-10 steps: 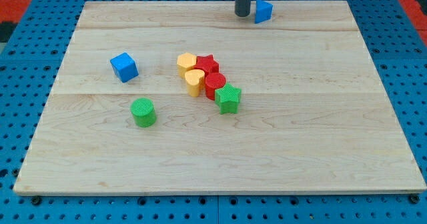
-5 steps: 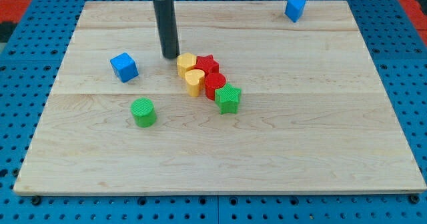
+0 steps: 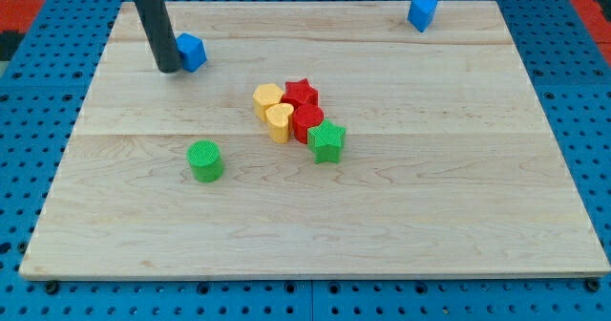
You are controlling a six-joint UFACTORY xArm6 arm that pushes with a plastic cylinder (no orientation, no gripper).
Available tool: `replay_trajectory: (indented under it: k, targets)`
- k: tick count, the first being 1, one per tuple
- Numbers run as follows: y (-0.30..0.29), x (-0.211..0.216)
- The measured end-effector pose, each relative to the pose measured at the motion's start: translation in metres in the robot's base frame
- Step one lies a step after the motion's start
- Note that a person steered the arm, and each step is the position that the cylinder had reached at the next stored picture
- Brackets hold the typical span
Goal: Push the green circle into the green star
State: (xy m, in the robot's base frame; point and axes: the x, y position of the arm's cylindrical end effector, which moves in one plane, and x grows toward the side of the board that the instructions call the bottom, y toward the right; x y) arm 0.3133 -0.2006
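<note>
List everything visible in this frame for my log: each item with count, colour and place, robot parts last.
green circle: 1, green, left of centre, standing alone
green star: 1, green, lower right end of the central cluster
red star: 1, red, top of the cluster
red block: 1, red, between the red star and the green star
yellow blocks: 2, yellow, left side of the cluster
blue blocks: 2, blue, upper left and top right
wooden board: 1, light wood, on blue pegboard
my tip: 1, dark rod, against the upper-left blue block's left side
</note>
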Motion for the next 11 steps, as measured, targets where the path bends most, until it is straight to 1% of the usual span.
replay_trajectory:
  k: [1,2,4,5,6,8,9,10,11]
  targets:
    - [0.020,-0.014]
    - [0.100,-0.014]
    - [0.222,-0.014]
    - [0.250,-0.026]
    - [0.210,-0.029]
    - [0.331,-0.053]
    - [0.299,-0.021]
    - [0.307,-0.003]
    - [0.327,-0.003]
